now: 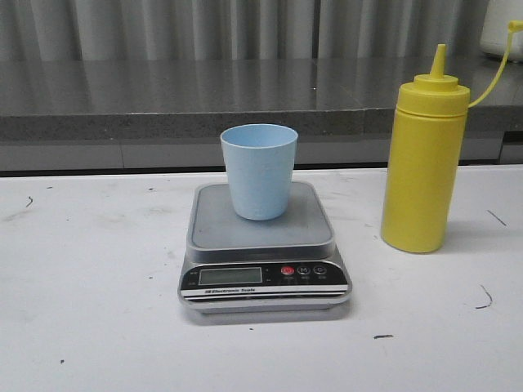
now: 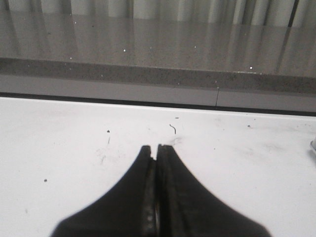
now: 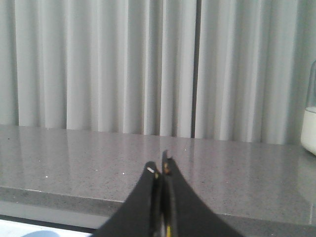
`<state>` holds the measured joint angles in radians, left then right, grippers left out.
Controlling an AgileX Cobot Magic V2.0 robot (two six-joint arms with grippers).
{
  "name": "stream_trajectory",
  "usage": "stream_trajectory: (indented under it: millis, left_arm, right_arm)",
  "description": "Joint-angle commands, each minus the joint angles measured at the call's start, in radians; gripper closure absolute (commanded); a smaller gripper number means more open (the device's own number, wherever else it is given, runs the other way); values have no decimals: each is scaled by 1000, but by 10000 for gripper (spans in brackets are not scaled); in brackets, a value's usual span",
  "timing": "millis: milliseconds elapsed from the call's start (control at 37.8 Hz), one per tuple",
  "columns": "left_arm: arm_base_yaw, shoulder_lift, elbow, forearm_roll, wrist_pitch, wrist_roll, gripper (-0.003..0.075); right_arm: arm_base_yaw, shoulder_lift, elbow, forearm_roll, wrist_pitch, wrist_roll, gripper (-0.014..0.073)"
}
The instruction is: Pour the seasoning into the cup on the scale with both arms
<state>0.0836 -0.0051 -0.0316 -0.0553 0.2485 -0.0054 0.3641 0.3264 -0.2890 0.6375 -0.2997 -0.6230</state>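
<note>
The pale blue cup [image 1: 259, 170] stands upright on the steel platform of the silver-grey scale [image 1: 263, 245] at the middle of the white table. The tall yellow seasoning bottle [image 1: 423, 160] stands upright to the right of the scale, its cap strap arching up to the right. Neither arm shows in the front view. My left gripper [image 2: 154, 148] is shut and empty over bare white table. My right gripper [image 3: 160, 165] is shut and empty, facing the grey counter and curtain; a sliver of the cup's rim [image 3: 40, 233] shows at the edge of that view.
A grey stone counter ledge [image 1: 163, 98] runs along the back of the table with a pleated grey curtain [image 3: 123, 64] behind it. A white container [image 3: 310, 126] stands on the counter at the far right.
</note>
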Motion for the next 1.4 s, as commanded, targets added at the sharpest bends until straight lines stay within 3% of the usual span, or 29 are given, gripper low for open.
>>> stream_trajectory:
  millis: [0, 291, 1375]
  left_arm:
    - [1, -17, 9, -14, -100, -13, 740]
    - [1, -17, 61, -14, -174, -13, 740]
    - [1, -17, 61, -14, -174, -13, 740]
  right_arm:
    - [-4, 3, -28, -14, -62, -11, 663]
    - [-4, 3, -28, -14, -63, -11, 663]
    - [-4, 3, -28, -14, -66, -11, 663]
